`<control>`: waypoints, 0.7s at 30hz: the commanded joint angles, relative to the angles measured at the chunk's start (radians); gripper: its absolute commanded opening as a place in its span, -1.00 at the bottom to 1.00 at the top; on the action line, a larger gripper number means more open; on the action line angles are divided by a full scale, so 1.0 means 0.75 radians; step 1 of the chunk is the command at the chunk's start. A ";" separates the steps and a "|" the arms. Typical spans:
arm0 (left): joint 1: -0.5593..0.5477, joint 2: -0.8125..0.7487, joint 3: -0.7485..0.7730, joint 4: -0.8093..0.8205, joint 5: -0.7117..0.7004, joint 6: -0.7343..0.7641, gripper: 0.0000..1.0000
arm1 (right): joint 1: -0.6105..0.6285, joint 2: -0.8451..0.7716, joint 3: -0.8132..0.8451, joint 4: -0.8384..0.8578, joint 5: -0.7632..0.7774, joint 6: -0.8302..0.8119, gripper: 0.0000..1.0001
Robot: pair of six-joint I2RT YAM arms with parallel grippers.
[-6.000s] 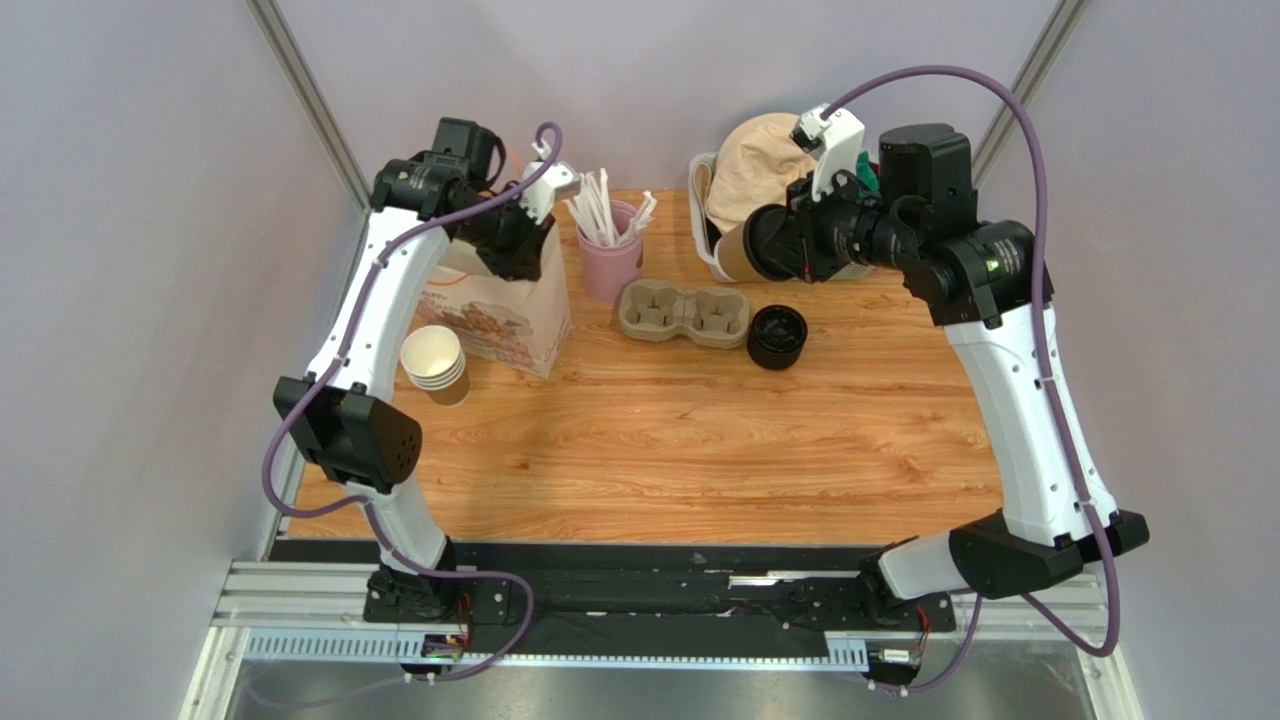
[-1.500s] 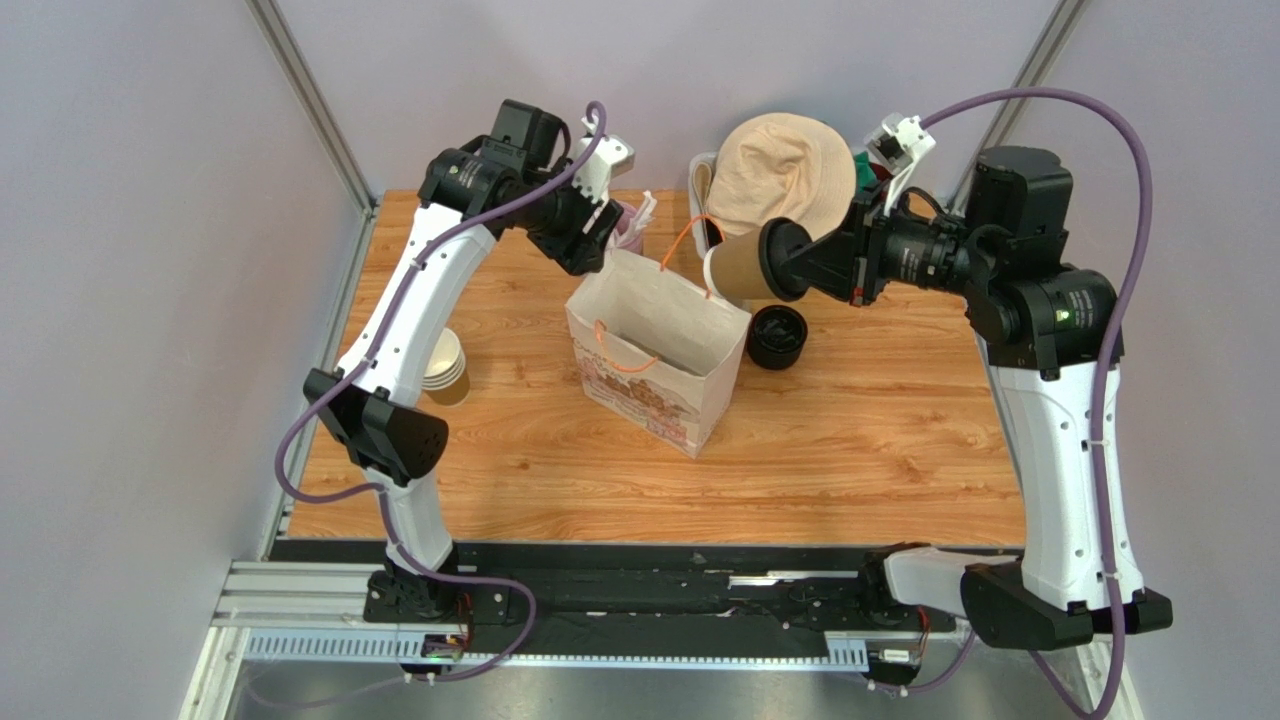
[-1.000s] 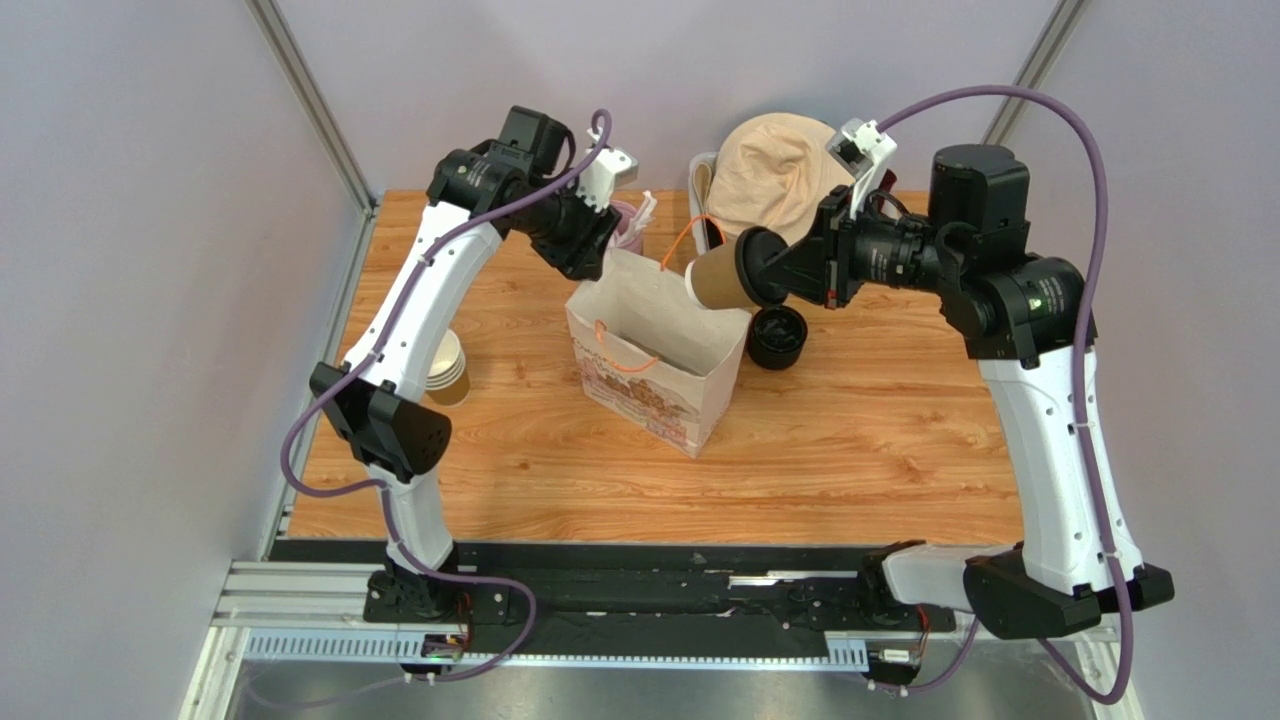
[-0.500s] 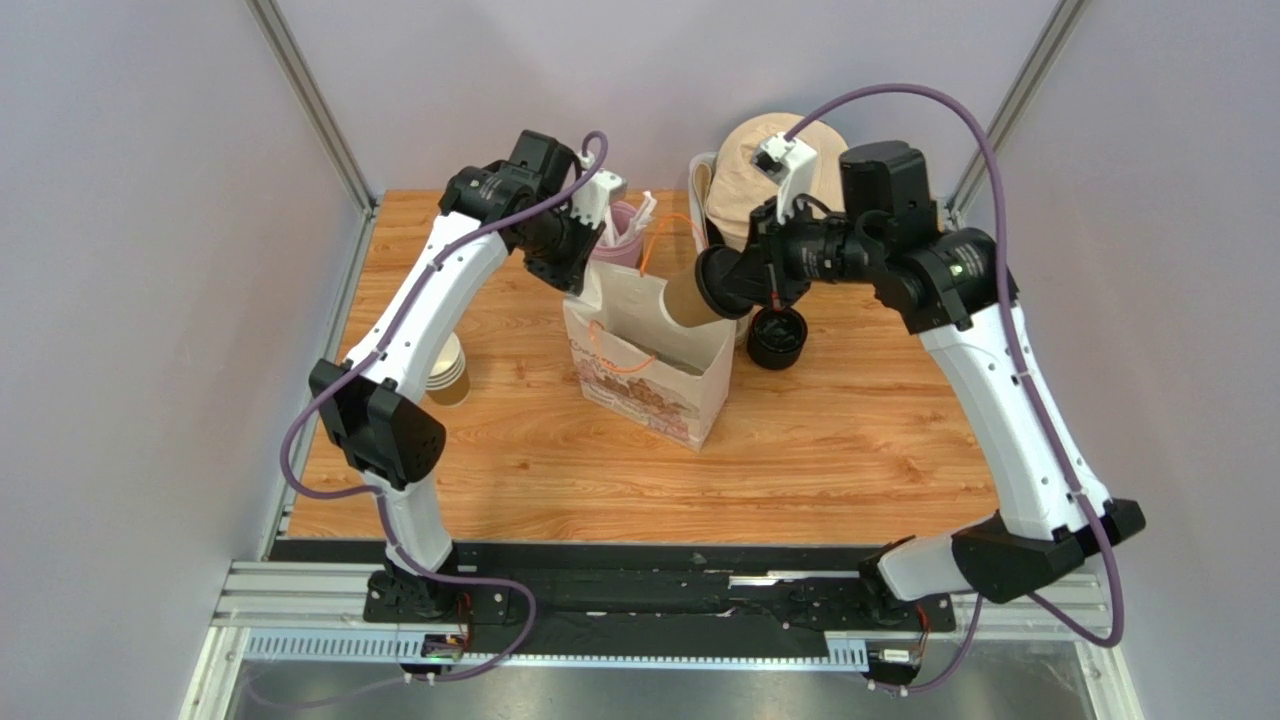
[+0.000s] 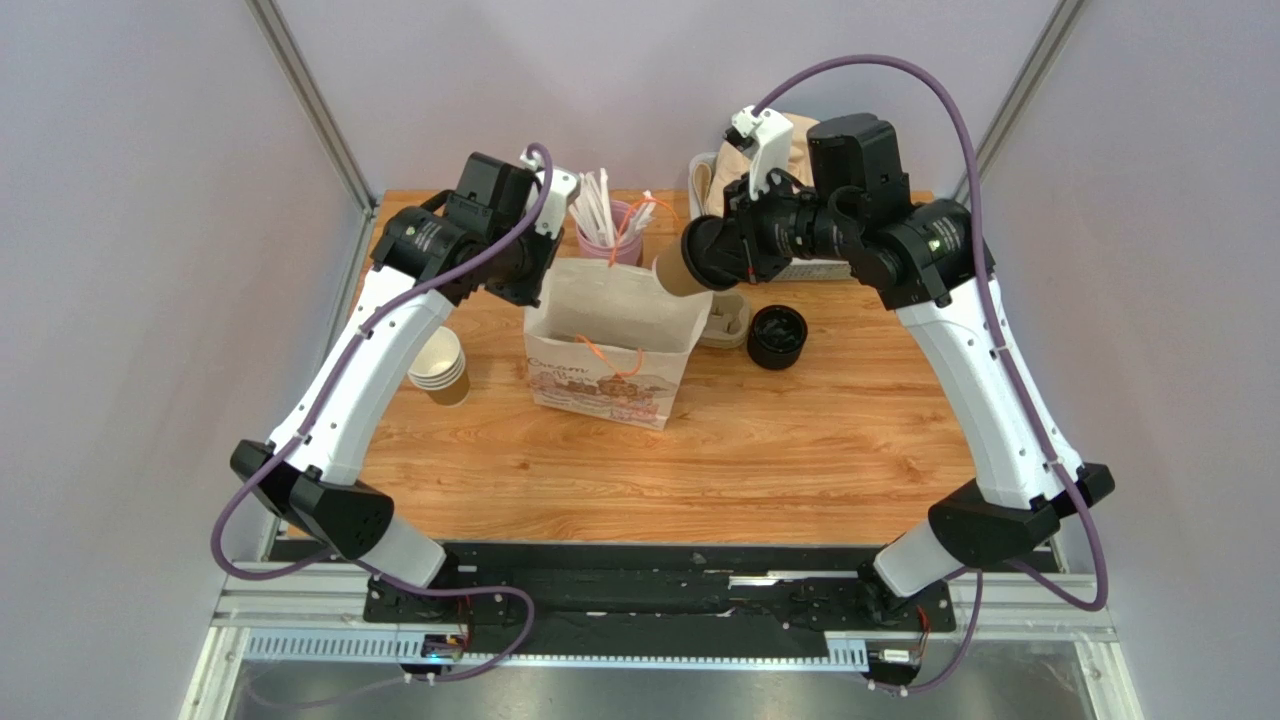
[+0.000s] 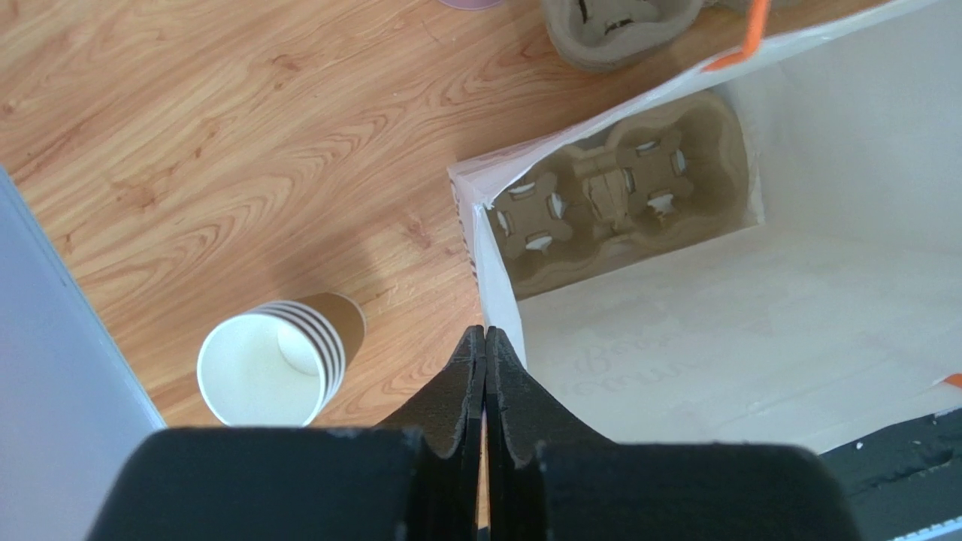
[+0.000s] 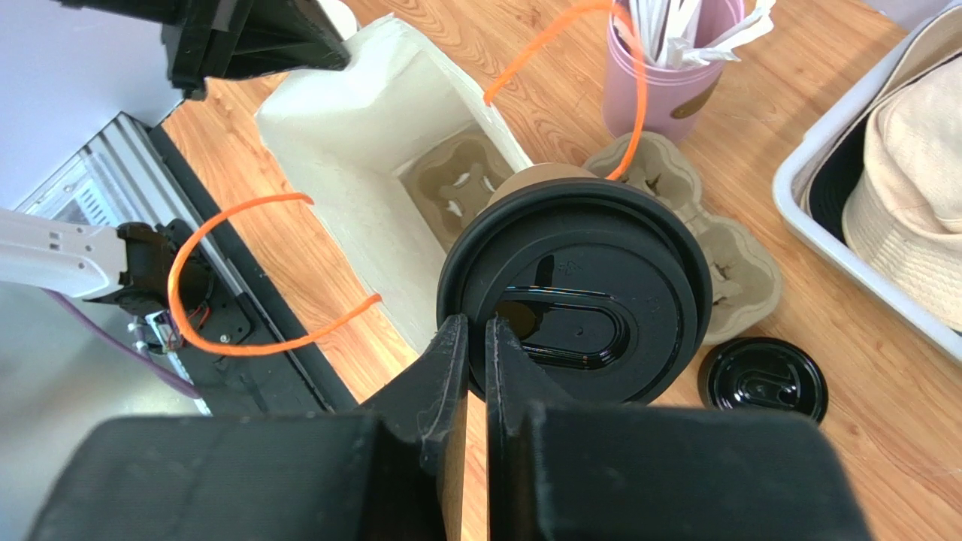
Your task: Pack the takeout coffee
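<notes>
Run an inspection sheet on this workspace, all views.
Surface: wooden table, no spills seen.
Job's things: coffee cup, black lid on, held tilted at the mouth of the open paper bag; a cardboard carrier lies in the bag's bottom.
Clutter: stack of lidless cups, loose black lids, second carrier, pink cup of straws, tray with a hat.
Tools: left tool shut on the bag's rim; right tool shut on the cup lid's edge.
Cables: purple cable looped along each arm; none seen on the table.
Surroundings: grey walls, metal rail at the near edge.
</notes>
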 commanded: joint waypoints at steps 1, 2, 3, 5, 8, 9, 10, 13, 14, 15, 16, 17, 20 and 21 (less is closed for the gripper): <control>0.000 -0.076 -0.055 0.041 0.005 -0.068 -0.87 | 0.047 0.058 0.040 -0.015 0.074 -0.027 -1.00; 0.000 -0.084 -0.073 0.044 0.026 -0.070 -0.80 | 0.061 0.066 0.040 -0.015 0.084 -0.031 -1.00; 0.000 -0.093 -0.083 0.046 0.032 -0.078 -0.75 | 0.088 0.074 0.042 -0.017 0.091 -0.037 -1.00; 0.000 -0.109 -0.098 0.046 0.054 -0.079 -0.66 | 0.119 0.101 0.062 -0.017 0.123 -0.057 -1.00; 0.000 -0.127 -0.098 0.042 0.099 -0.081 -0.49 | 0.166 0.146 0.103 -0.015 0.158 -0.068 -1.00; 0.000 -0.134 -0.094 0.039 0.108 -0.083 -0.47 | 0.172 0.160 0.120 -0.013 0.164 -0.070 -1.00; 0.000 -0.140 -0.091 0.035 0.120 -0.083 -0.46 | 0.174 0.175 0.138 -0.011 0.168 -0.072 -1.00; 0.000 -0.158 -0.095 0.037 0.167 -0.079 -0.44 | 0.178 0.242 0.218 -0.009 0.175 -0.078 -1.00; 0.000 -0.162 -0.098 0.035 0.191 -0.081 -0.43 | 0.176 0.254 0.263 -0.005 0.164 -0.078 -1.00; 0.000 -0.164 -0.102 0.037 0.208 -0.081 -0.43 | 0.180 0.279 0.281 -0.005 0.158 -0.074 -1.00; 0.000 -0.172 -0.106 0.035 0.224 -0.079 -0.43 | 0.184 0.287 0.300 -0.009 0.150 -0.076 -1.00; 0.000 -0.174 -0.108 0.037 0.255 -0.081 -0.43 | 0.188 0.293 0.316 -0.011 0.150 -0.078 -1.00; 0.000 -0.191 -0.102 0.039 0.247 -0.077 -0.43 | 0.225 0.283 0.320 -0.013 0.164 -0.090 -1.00; 0.000 -0.193 -0.096 0.037 0.225 -0.066 -0.43 | 0.243 0.273 0.290 -0.017 0.168 -0.092 -1.00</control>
